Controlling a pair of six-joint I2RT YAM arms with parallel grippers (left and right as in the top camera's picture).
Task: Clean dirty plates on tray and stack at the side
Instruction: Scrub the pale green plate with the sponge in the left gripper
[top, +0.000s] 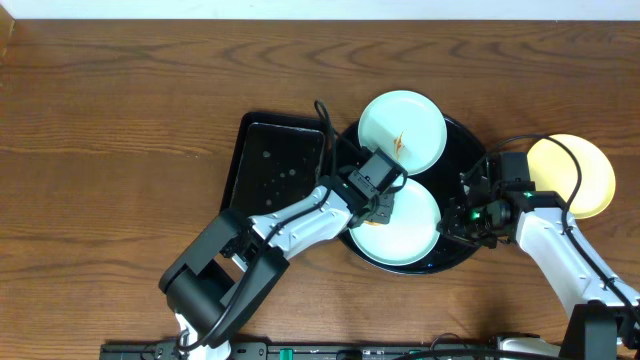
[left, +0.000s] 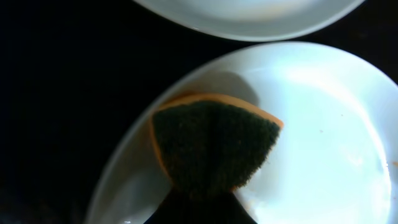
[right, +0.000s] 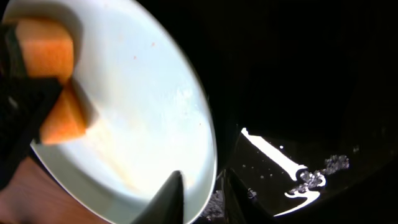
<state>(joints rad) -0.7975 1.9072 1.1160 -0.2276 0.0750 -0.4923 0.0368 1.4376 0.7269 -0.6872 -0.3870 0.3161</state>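
On tray (top: 458, 140): left gripper (top: 385, 210) clenched on sponge (left: 211, 149), sponge pressed on near plate (top: 412, 232); right gripper (top: 449, 223) straddles near plate rim, clamped or released cannot tell

plates (top: 402, 130) (top: 412, 232) (top: 588, 175) 3 | round tray (top: 459, 150) 1 | rectangular tray (top: 280, 165) 1 | sponge (left: 211, 146) 1

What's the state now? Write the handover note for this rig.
Left gripper: shut on sponge, on the near mint plate in the round tray.
Right gripper: straddles that plate's rim; grip unclear.
Far mint plate: in tray, orange smear showing.
Yellow plate: off tray, on tabletop at right.
Left to do: finish near plate, scrub far plate, stack both beside yellow.
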